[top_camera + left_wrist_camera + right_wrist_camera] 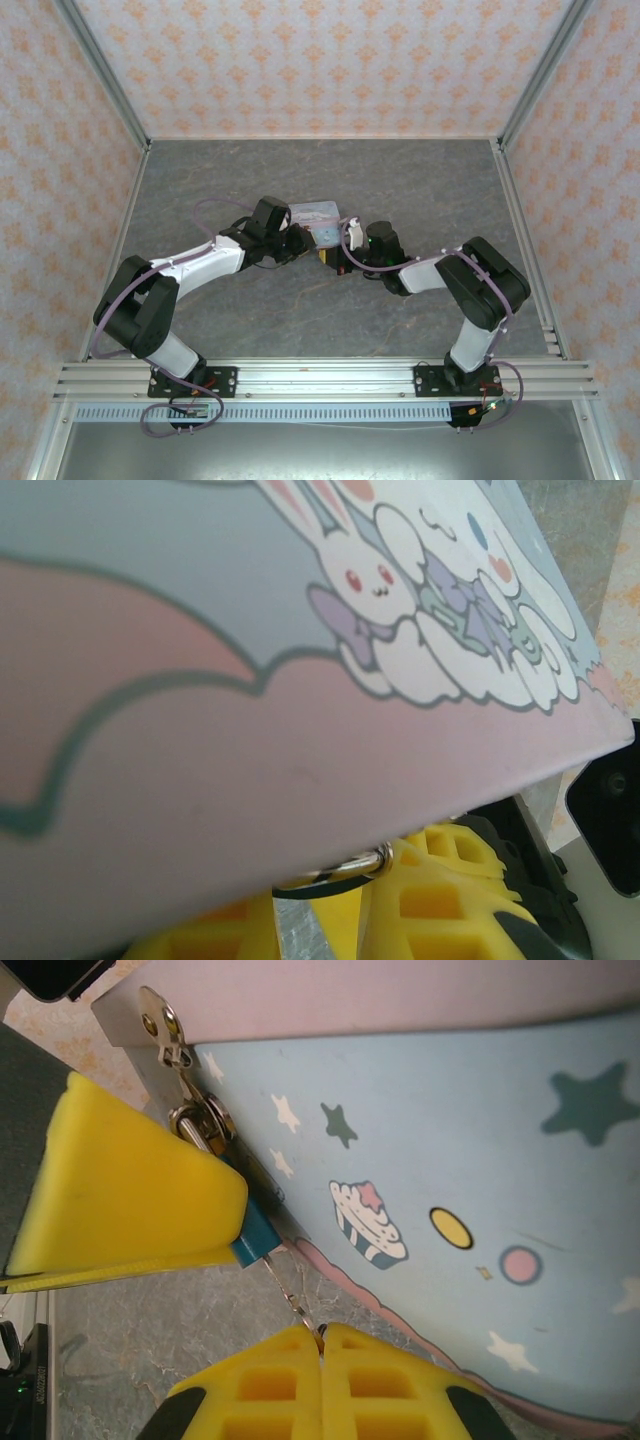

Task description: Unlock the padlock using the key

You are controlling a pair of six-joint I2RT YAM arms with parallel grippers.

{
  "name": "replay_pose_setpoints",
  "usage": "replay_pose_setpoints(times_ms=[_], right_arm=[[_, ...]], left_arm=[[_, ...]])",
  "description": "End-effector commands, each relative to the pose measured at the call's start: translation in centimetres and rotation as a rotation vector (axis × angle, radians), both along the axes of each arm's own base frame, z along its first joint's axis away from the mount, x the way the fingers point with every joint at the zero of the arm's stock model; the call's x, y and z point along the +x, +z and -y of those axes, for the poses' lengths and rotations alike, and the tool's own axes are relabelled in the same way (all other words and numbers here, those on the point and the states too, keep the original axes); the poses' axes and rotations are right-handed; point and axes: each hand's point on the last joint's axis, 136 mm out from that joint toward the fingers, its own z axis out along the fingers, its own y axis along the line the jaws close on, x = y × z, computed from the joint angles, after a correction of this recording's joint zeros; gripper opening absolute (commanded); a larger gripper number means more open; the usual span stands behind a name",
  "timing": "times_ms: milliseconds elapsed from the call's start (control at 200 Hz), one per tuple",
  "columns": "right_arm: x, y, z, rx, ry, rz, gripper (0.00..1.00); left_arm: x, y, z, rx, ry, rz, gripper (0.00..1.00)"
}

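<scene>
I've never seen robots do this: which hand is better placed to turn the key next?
Probably the right hand: it is shut on a thin metal piece, likely the key, leading to the teal padlock, which the left hand holds beside the tin box.

There is one pale blue cartoon-printed tin box [315, 213], one small dark teal-blue padlock [255, 1237], one silver metal hasp [157, 1022], and two white-and-black robot arms, left [198, 263] and right [432, 275].

In the right wrist view a yellow finger pad [120, 1190] hides most of the padlock [256, 1238], the thin metal piece [296, 1300] pinched in the right gripper [322, 1345] is too slim to identify, and in the left wrist view the blurred tin box [250, 730] covers the tips of the left gripper [318, 908].
</scene>
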Motion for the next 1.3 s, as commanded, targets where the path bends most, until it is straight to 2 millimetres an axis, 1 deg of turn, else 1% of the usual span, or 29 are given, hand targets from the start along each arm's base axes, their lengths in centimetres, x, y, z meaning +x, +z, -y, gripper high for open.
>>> replay_pose_setpoints(times_ms=[0,365,430,591,646,711,886,1101,1196,1291], right_arm=[[2.3,4.2,-1.2,0.08,0.001,0.139,0.0],[2.6,4.6,-1.7,0.099,-0.002,0.139,0.0],[2.7,5.2,-1.8,0.117,-0.007,0.143,0.0],[2.7,7.5,-1.8,0.166,-0.018,0.165,0.0],[2.5,7.7,-1.8,0.169,-0.017,0.167,0.0],[2.2,7.1,-1.7,0.15,-0.023,0.159,0.0],[1.7,2.9,-1.0,0.103,-0.059,0.08,0.0],[1.0,-1.2,-0.5,0.084,-0.112,-0.021,0.0],[1.0,-2.1,-0.5,0.079,-0.13,-0.045,0.0],[1.2,-2.7,-0.2,0.064,-0.15,-0.054,0.0]], left_arm=[[-1.7,0.4,1.7,-0.042,-0.1,-0.034,0.15],[-1.8,0.2,1.7,-0.043,-0.095,-0.037,0.15],[-1.9,-0.1,1.5,-0.035,-0.093,-0.041,0.15],[-1.9,-1.2,1.5,-0.025,-0.091,-0.057,0.15],[-1.8,-1.5,1.5,-0.025,-0.089,-0.06,0.15],[-1.9,-2.0,1.6,-0.021,-0.087,-0.067,0.15],[-1.7,-3.4,1.5,-0.006,-0.08,-0.079,0.15],[-1.6,-5.5,1.4,-0.001,-0.062,-0.097,0.16],[-1.5,-6.3,1.2,0.009,-0.05,-0.101,0.19],[-1.3,-6.6,1.1,0.01,-0.04,-0.092,0.24]])
